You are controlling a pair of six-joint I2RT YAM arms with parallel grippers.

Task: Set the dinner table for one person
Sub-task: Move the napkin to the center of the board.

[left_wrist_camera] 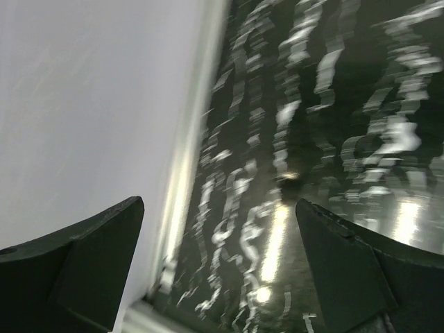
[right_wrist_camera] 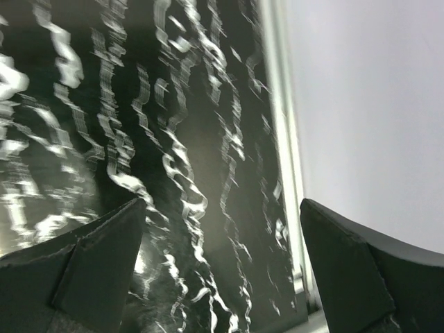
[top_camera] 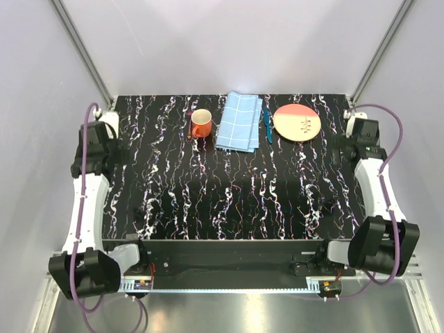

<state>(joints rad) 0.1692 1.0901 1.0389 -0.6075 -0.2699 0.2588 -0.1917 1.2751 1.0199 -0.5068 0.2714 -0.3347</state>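
Left fingers [left_wrist_camera: 76, 270]: released, holding nothing, at the left edge of the desk [top_camera: 229, 194].
Right fingers [right_wrist_camera: 361, 270]: released, holding nothing, at its right edge.
Desk: fills mid-frame; mug [top_camera: 201, 123], cloth [top_camera: 239, 122] and plate [top_camera: 297, 123] line its upper edge.
Risk: my reach may tip the mug or push the plate over that edge.
Room: open surface, lower centre of frame.

1. Everything is being carried by the dinner table [top_camera: 229, 187], a black top streaked with white and purplish veins.
2. Five items are being borne in a row along its far edge.
3. An orange mug [top_camera: 201, 123] is being supported upright second from the left in that row.
4. A folded light-blue checked cloth [top_camera: 238, 122] is being held flat just right of the mug.
5. A thin blue utensil [top_camera: 268, 126] is being carried lengthwise, far to near, just beside the cloth's right edge.
6. A round plate [top_camera: 297, 123], cream with an orange-red far part, is being borne at the right end, near the utensil.
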